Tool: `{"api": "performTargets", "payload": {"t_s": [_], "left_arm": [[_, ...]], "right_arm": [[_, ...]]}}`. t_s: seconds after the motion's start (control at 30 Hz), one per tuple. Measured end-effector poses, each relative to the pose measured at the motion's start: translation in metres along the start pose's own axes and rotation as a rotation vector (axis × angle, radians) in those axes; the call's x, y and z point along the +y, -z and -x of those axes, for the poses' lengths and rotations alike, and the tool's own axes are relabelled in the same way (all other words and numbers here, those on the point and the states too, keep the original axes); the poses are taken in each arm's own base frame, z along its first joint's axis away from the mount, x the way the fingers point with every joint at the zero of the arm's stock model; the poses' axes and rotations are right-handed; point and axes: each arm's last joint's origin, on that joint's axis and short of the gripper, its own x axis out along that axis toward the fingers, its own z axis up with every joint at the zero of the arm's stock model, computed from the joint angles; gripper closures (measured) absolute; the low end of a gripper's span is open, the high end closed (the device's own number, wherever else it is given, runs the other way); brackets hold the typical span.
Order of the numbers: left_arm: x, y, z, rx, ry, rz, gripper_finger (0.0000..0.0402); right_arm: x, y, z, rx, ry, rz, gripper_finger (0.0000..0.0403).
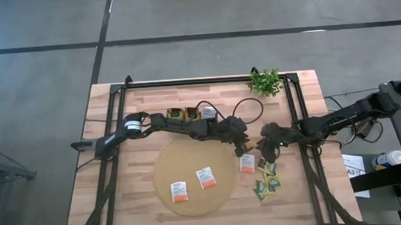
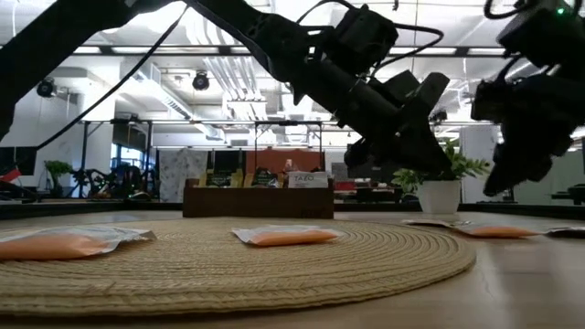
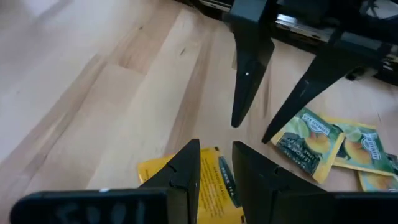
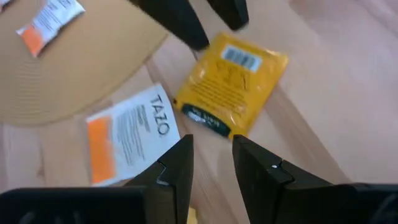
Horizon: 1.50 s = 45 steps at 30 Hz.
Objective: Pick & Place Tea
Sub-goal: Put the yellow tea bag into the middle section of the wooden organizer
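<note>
A yellow tea sachet [image 4: 233, 90] lies flat on the bare wood just right of the round tan mat [image 1: 189, 158]. My left gripper [image 3: 216, 149] hovers open over it, lifted clear of the table in the low view [image 2: 402, 146]. My right gripper [image 4: 212, 142] is open too, facing the left one from the right, close above the same sachet. A white-and-orange sachet [image 4: 130, 140] lies beside the yellow one. Two more white-and-orange sachets [image 1: 179, 192] [image 1: 205, 177] rest on the mat. Several green and yellow sachets [image 1: 267, 182] lie in a small heap near the right gripper.
The dark three-compartment tray [image 1: 190, 114] stands at the far side of the mat, under the left arm. A small green plant [image 1: 265, 82] sits at the far right corner. Black frame rails [image 1: 295, 114] run along both sides. Bare wood shows left of the mat.
</note>
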Motion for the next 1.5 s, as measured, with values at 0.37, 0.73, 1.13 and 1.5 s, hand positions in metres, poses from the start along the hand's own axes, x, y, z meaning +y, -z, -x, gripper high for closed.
{"api": "performTargets", "payload": {"t_s": [0.37, 0.73, 1.13, 1.5], "left_arm": [[0.013, -0.004, 0.0, 0.002, -0.002, 0.095, 0.0314], [0.013, 0.002, -0.001, 0.037, 0.031, 0.101, 0.0314], [0.017, 0.01, -0.002, 0.072, 0.016, 0.103, 0.0314], [0.018, 0.015, -0.002, 0.084, 0.01, 0.102, 0.0314]], "right_arm": [[-0.005, 0.024, -0.005, 0.059, 0.01, -0.021, 0.0291], [-0.001, 0.025, -0.004, 0.007, 0.044, -0.012, 0.0291], [-0.002, 0.025, -0.004, -0.005, 0.056, -0.008, 0.0291], [-0.001, 0.025, -0.004, 0.013, 0.042, -0.044, 0.0291]]}}
